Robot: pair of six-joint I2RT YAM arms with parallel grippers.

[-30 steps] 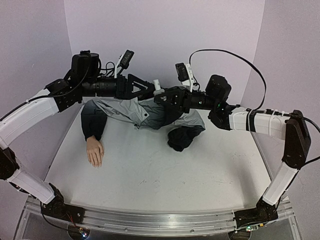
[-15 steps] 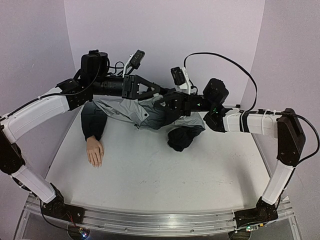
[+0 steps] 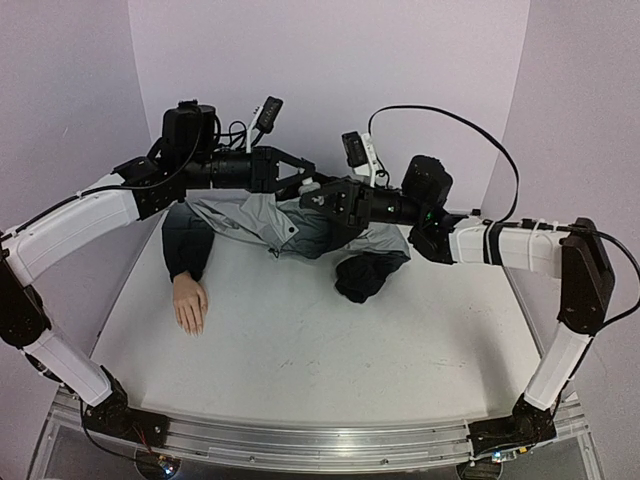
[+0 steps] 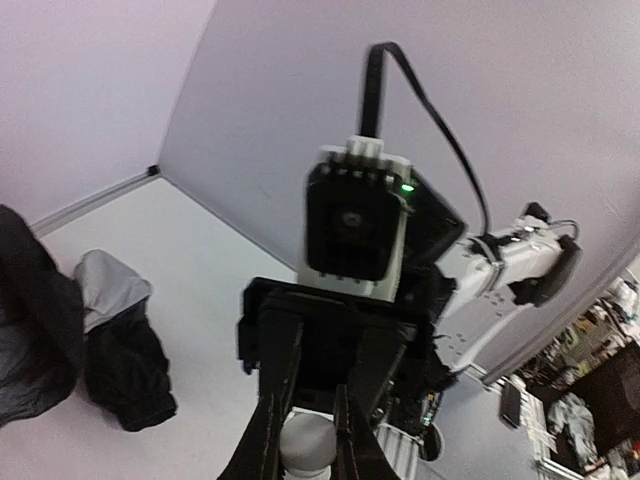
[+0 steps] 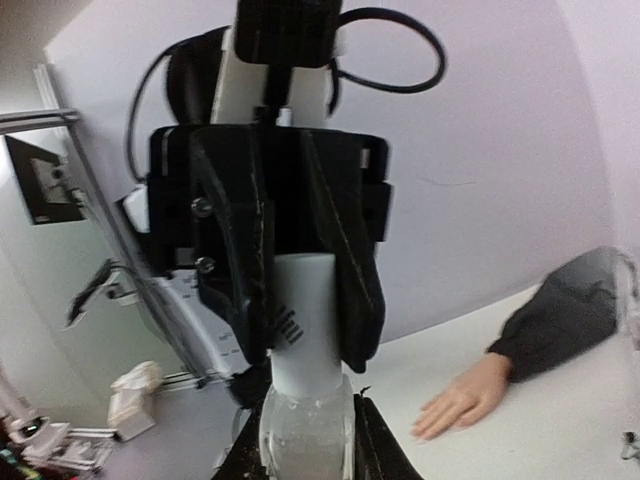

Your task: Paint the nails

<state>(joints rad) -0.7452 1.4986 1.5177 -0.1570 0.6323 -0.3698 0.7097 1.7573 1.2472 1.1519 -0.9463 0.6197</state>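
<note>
The pale mannequin hand point(image 3: 190, 304) lies palm down at the table's left, its wrist in the sleeve of the grey-black jacket point(image 3: 270, 222). The nails point(image 3: 190, 326) are too small to make out. In mid-air over the jacket, my right gripper point(image 3: 320, 199) is shut on a small clear glass bottle point(image 5: 305, 440). The bottle's white cap point(image 5: 305, 320) sits clamped between the fingers of my left gripper point(image 3: 300, 186). The cap point(image 4: 307, 442) shows between the left gripper point(image 4: 306, 405) fingers, and the right gripper point(image 5: 305, 420) fingers flank the glass. The hand point(image 5: 465, 400) lies far below and to the left.
A dark crumpled sleeve end point(image 3: 368, 275) lies right of the jacket, also seen as a black bundle point(image 4: 125, 375). Lilac walls close the back and both sides. A metal rail point(image 3: 320, 445) runs along the near edge.
My left gripper moved right to the bottle and closed on its white cap. My right arm shifted slightly left, still holding the bottle.
</note>
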